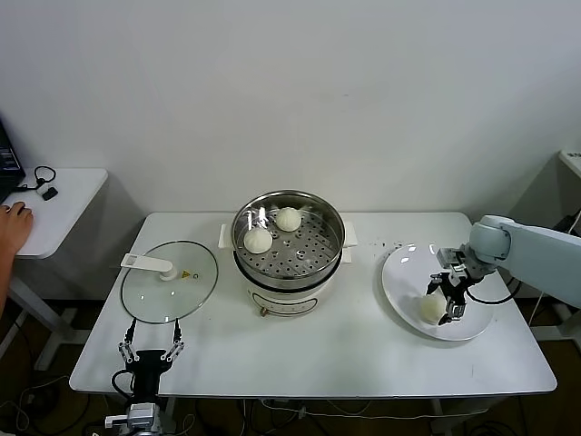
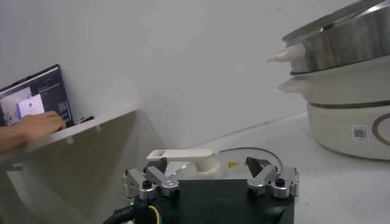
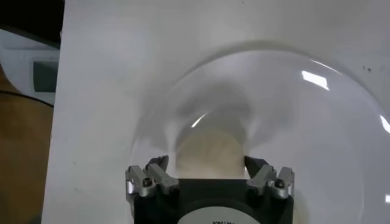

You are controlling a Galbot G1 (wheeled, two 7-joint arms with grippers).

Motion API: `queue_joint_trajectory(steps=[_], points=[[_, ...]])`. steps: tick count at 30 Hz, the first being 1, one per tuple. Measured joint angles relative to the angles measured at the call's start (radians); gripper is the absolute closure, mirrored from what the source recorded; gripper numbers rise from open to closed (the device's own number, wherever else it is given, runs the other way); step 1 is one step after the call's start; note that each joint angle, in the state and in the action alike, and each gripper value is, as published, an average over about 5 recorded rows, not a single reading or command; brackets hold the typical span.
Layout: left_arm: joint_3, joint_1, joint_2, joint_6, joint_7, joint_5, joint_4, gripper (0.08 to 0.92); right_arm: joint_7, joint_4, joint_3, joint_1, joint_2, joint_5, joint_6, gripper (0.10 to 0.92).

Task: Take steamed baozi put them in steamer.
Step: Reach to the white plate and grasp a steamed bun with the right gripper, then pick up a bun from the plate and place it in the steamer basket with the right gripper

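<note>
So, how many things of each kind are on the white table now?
Baozi: 3, two in the steamer, one on the plate
Steamer: 1
Glass lid: 1
White plate: 1
Total: 6

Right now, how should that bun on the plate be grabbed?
Across its round sides, from straight above. The bun is a smooth dome lying on the plate, so only its flanks give hold. The right gripper hangs over it, fingers either side; the left gripper waits by the table's near edge.
</note>
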Motion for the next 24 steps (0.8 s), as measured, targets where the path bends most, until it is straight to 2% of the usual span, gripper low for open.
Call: queue_joint_trajectory(steps=[5,24], points=[[0.0,-0.001,0.0,0.0,0.0,-0.001,-0.002,0.177,-0.003,-0.001,-0.004,0.006,0.001,-0.005,0.003,0.32],[0.006,0.004,0.0,0.0,0.001,-0.002,-0.013,0.177,-0.022,0.04,-0.076,0.11,0.012,0.029,0.011,0.38]])
